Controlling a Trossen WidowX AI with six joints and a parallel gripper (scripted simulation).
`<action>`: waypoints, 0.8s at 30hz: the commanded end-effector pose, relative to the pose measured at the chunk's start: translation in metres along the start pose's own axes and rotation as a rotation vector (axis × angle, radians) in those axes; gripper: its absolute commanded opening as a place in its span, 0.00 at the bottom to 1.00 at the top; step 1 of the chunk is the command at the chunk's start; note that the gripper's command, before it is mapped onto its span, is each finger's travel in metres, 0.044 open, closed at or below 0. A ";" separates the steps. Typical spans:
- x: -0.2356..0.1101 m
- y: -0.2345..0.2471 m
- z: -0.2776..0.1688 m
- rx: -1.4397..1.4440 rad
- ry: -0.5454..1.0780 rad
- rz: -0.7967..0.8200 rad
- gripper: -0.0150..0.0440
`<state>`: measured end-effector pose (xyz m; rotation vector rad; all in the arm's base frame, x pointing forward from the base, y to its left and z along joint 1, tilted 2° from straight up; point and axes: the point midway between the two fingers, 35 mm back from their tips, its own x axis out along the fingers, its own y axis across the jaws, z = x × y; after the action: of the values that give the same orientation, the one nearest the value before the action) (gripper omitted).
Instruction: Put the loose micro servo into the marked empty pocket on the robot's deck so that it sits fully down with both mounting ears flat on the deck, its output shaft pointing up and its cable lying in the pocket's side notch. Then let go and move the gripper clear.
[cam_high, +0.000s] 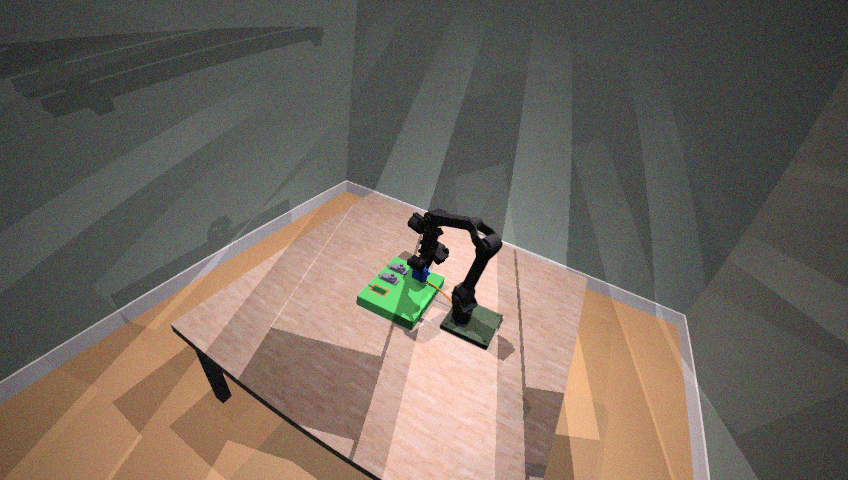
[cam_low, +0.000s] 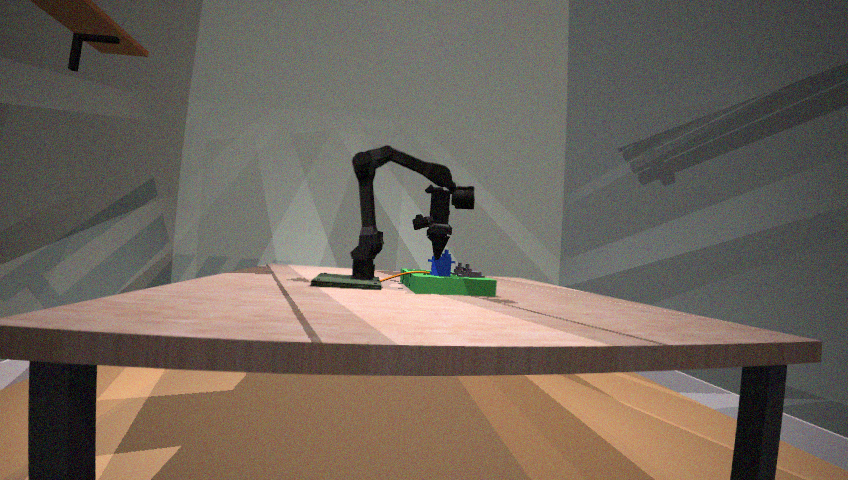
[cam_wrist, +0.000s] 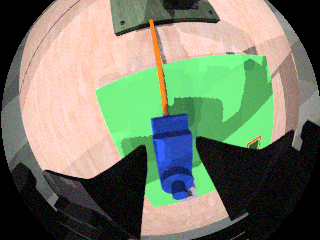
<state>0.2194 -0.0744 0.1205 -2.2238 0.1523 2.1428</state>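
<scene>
The loose blue micro servo (cam_high: 420, 275) (cam_low: 440, 266) (cam_wrist: 172, 156) stands upright on the green deck (cam_high: 410, 309) (cam_low: 455, 287) (cam_wrist: 120, 102), outside the pocket, with its output shaft up. Its orange cable (cam_high: 439, 290) (cam_low: 395, 276) (cam_wrist: 159, 70) runs toward the arm's base. My gripper (cam_low: 439, 256) (cam_wrist: 171, 146) points down over the servo and is partly open. Its fingertips are on either side of the servo, with a gap on each side in the wrist view. The orange-outlined empty pocket (cam_high: 379, 290) (cam_wrist: 254, 143) is on the deck, partly hidden by a finger in the wrist view.
Two grey servos (cam_high: 397, 268) (cam_high: 389, 277) sit on the deck between the blue servo and the pocket; they also show behind the blue servo in the exterior view. The arm's dark base plate (cam_high: 473, 328) (cam_low: 345, 281) (cam_wrist: 135, 21) is beside the deck.
</scene>
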 end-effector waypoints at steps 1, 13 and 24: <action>0.001 -0.001 -0.001 0.002 0.000 -0.006 0.50; -0.013 0.000 -0.001 0.002 0.000 -0.006 0.25; -0.029 0.000 0.004 0.002 -0.001 -0.006 0.25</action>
<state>0.2147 -0.0730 0.1456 -2.2053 0.1477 2.1538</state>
